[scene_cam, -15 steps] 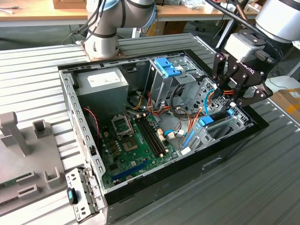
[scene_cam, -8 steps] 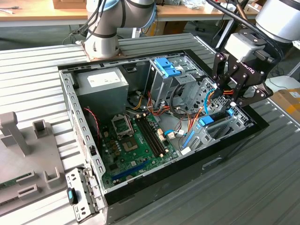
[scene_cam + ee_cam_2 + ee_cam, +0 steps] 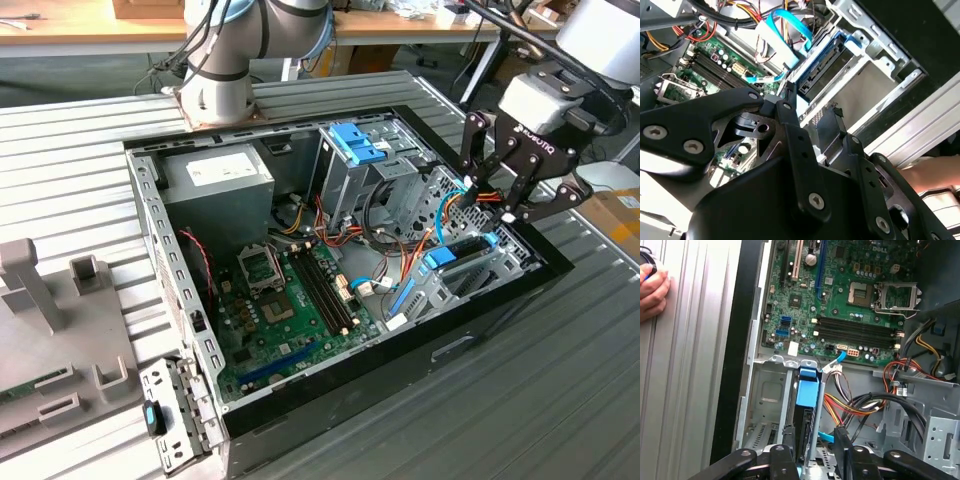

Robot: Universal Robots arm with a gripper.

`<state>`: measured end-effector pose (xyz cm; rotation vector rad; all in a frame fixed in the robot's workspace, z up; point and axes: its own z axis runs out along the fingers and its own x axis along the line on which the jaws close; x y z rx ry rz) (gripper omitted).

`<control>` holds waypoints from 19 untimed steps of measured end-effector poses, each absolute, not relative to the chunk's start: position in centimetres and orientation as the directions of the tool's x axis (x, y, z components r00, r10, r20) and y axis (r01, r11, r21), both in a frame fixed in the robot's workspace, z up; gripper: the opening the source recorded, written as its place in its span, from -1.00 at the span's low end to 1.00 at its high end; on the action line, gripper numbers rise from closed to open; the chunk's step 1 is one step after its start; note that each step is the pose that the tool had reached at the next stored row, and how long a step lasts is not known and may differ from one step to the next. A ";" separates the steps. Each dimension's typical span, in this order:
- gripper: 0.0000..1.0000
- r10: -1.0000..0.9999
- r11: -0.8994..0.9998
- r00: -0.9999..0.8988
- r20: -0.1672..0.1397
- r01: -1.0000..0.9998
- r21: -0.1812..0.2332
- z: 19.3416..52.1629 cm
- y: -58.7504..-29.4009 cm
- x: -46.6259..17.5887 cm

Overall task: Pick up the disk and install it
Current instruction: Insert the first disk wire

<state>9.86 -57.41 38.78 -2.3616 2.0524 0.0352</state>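
Gripper (image 3: 490, 205) of mine hangs over the drive cage (image 3: 490, 275) at the exterior view's right corner of the open computer case (image 3: 480, 330). Its two black fingers (image 3: 784, 457) are spread apart. The one disk (image 3: 806, 390) stands on edge in the cage, blue rail up, with its near end between my fingers in the first wrist view. My finger links cover that end, so I cannot tell whether either pad touches it. The cage walls hide the disk's lower part.

One bundle of red, orange and yellow wires (image 3: 850, 407) and one flat blue data cable (image 3: 785, 25) crowd just beside the disk. The green motherboard (image 3: 850, 305) lies beyond.

One person's hand (image 3: 652, 290), cut off at the frame edge, rests on the ribbed metal table (image 3: 695, 365) outside the case.
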 end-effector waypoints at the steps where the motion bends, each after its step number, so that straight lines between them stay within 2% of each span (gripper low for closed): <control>1: -0.12 -0.988 -0.153 0.153 -0.025 -0.988 0.005 38.8 -57.4 10.0; 19: -0.12 -0.830 -0.557 0.557 -0.025 -0.830 0.005 38.4 -57.3 11.8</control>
